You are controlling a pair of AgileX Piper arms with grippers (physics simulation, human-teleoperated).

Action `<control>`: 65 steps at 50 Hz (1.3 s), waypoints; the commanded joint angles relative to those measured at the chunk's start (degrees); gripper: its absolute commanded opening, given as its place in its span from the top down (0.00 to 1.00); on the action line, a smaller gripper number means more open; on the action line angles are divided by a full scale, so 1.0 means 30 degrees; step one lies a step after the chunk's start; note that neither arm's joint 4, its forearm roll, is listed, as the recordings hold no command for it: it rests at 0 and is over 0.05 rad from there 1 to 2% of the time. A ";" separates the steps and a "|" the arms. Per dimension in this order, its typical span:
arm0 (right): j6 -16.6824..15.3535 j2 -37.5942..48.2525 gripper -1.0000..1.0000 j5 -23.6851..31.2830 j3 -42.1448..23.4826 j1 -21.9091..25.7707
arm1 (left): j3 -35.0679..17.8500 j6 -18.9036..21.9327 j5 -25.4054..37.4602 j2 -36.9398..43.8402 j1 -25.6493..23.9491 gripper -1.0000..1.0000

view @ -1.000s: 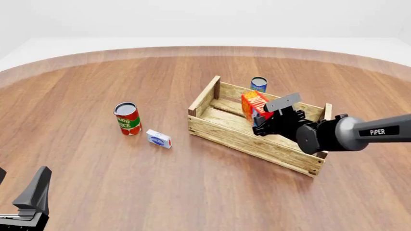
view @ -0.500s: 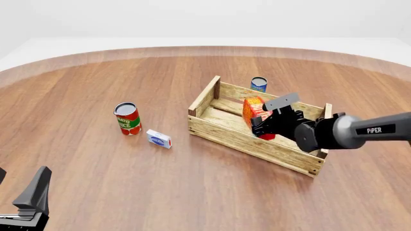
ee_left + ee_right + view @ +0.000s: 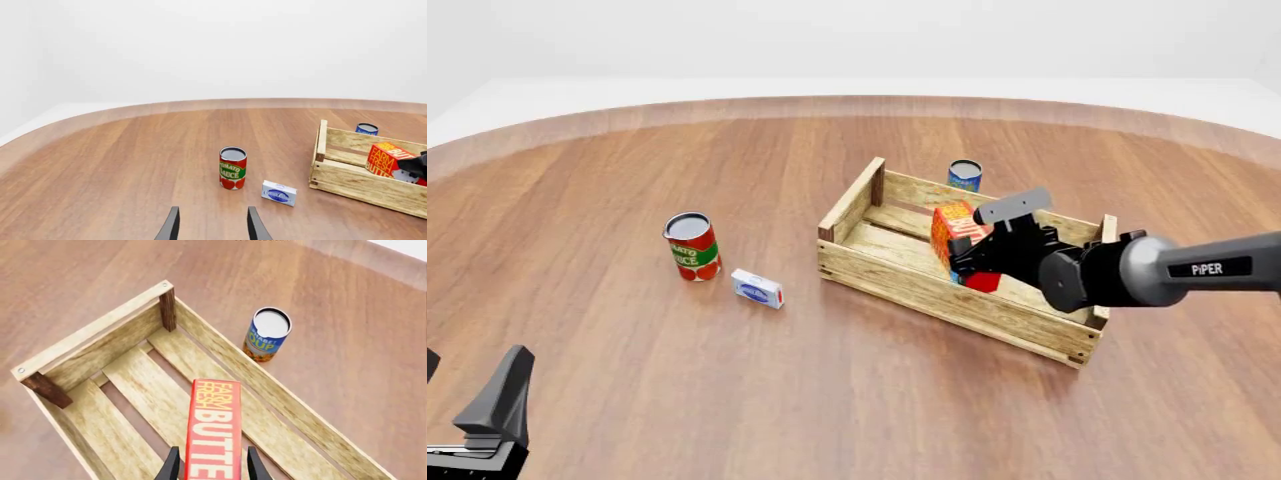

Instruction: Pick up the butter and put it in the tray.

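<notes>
— Where is the butter (image 3: pixel 957 232) right now?

— Inside the tray (image 3: pixel 868 266), between its long walls, roughly midway along. It looks down among the slats, though I cannot tell whether it rests on the floor or hangs just above it.

— And the right gripper (image 3: pixel 974 262)?

— Its fingers pinch the carton from both sides; in the right wrist view the butter (image 3: pixel 213 432) runs straight out between them, long axis in line with the fingers and slantwise across the floor slats of the tray (image 3: pixel 93 322).

— So the coming move?

— I'd judge a release: spread the fingers, then back out and up, clear of the tray's near long wall. The carton leans a little, so it may tip once let go.

— The left gripper (image 3: pixel 211 226)?

— Parked off the tray's left end, fingers spread, holding nothing. The right arm is far nearer.

— Any change from a second ago?

— The butter sat at about the same height then; it has only turned a little. The tomato can (image 3: pixel 691 246) and small white box (image 3: pixel 755 288) left of the tray have not moved.
</notes>
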 commanded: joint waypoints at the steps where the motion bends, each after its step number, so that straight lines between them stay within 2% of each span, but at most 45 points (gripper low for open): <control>1: 0.0063 -0.0146 0.00 -0.0203 0.0131 0.0040 | 0.0000 0.0000 0.0000 0.0000 0.0000 0.00; 65: -0.0441 -0.0775 0.00 -0.1264 0.0848 -0.0039 | 0.0000 0.0000 0.0000 0.0000 0.0000 0.00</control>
